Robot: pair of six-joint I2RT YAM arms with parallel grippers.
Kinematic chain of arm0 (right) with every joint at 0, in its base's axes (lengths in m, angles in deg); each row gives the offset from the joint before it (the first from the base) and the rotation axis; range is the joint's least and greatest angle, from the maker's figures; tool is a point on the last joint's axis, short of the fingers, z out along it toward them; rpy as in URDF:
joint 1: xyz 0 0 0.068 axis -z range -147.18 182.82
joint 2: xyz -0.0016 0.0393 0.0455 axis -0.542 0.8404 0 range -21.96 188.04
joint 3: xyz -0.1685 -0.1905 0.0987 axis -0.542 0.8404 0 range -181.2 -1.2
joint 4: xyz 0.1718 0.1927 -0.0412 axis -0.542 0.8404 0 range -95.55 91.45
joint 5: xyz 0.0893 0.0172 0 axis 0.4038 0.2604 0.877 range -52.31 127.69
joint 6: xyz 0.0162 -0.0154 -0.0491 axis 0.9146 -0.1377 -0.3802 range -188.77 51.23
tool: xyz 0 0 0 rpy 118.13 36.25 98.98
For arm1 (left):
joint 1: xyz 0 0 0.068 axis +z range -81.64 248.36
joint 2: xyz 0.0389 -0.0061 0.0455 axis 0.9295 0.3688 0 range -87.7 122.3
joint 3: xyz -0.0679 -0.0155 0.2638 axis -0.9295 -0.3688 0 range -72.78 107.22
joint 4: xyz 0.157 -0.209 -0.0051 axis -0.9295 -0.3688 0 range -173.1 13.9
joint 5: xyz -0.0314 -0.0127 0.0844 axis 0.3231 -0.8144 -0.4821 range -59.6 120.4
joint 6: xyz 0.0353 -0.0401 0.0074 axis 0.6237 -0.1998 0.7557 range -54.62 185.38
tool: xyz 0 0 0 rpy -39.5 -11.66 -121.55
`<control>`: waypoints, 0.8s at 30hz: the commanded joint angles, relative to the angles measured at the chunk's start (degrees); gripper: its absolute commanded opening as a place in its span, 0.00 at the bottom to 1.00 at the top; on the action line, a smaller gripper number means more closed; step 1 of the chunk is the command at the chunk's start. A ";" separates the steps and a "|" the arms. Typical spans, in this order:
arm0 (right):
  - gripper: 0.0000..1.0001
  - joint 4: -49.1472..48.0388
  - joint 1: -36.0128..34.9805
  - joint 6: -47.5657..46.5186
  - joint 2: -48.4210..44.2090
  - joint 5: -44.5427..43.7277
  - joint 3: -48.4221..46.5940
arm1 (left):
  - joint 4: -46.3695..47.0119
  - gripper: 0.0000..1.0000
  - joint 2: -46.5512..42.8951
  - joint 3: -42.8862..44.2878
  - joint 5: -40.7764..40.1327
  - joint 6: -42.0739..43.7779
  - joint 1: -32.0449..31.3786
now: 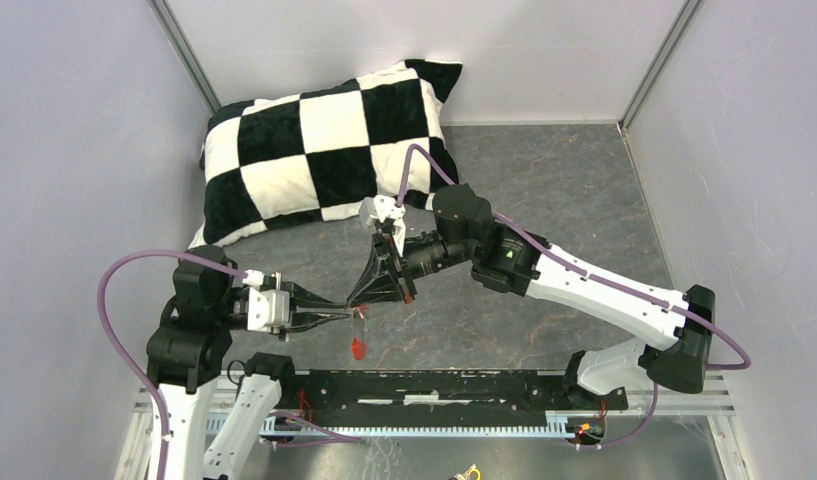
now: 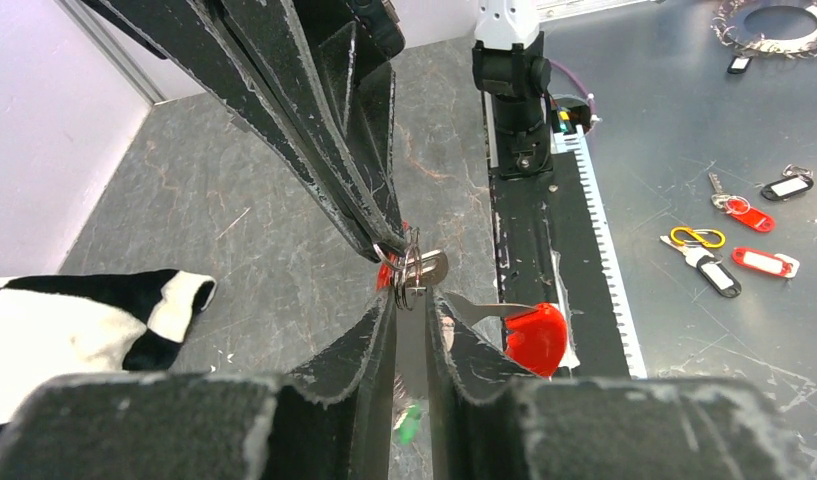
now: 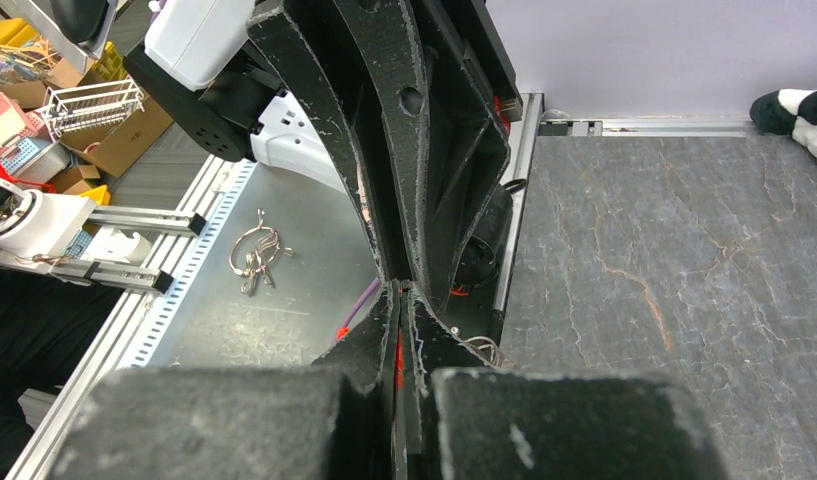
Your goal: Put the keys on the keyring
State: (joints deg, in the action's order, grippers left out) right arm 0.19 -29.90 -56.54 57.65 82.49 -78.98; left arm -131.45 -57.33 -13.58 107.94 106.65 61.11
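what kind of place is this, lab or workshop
Probably a robotics lab cell: left arm and right arm bolted at a marbled table's edge, plain panels walling it in, spare key tags on a metal bench beside it.

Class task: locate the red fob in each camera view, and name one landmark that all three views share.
Top external: the red fob hangs low, left of centre.
Left wrist: the red fob sits low, right of centre.
Right wrist: not seen.
Shared landmark: the checkered pillow, visible in all three.
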 commanded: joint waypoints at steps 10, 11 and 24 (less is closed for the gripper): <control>0.00 -3.56 -0.65 0.67 0.42 0.37 -2.76 | 1.30 0.02 -0.03 -0.75 2.83 -0.14 -0.01; 0.00 -3.41 -0.64 0.46 0.25 0.07 -2.65 | 1.32 0.02 -0.35 -0.82 2.39 -0.16 0.03; 0.00 3.02 -0.60 -5.57 -4.74 -5.48 -0.17 | 13.49 0.02 -3.48 -2.72 -3.34 -11.27 0.04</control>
State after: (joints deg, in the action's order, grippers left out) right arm 2.37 -30.44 -59.34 56.95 79.65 -79.02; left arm -127.06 -58.97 -15.44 106.76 103.57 61.09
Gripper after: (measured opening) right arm 0.009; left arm 0.035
